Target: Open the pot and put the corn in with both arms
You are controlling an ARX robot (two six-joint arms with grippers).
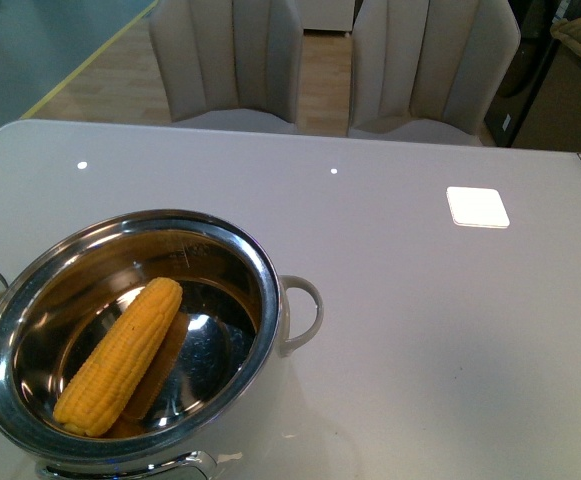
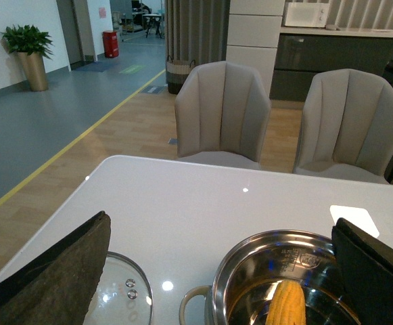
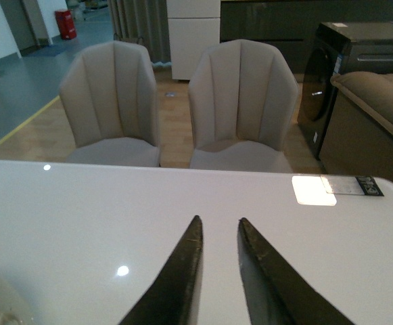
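- Lying diagonally in the steel bowl of the pot [image 1: 130,340], the corn [image 1: 120,355] rests on the bottom with one end near the wall closest to the robot
- The pot stands uncovered at the near left of the white desk [image 1: 420,330], one loop handle pointing right
- A glass lid [image 2: 123,294] lies flat on the desk just beside the pot, seen in the left wrist view
- The left gripper [image 2: 220,271] has its jaws spread wide, holding nothing, with the pot and lid showing between them
- The right gripper [image 3: 220,271] has its jaws nearly together with only a narrow gap, nothing between them, over bare desk apart from the pot
- Judged from this, both steps look done: pot opened, corn inside; nothing appears left, unless the arms are to pull back
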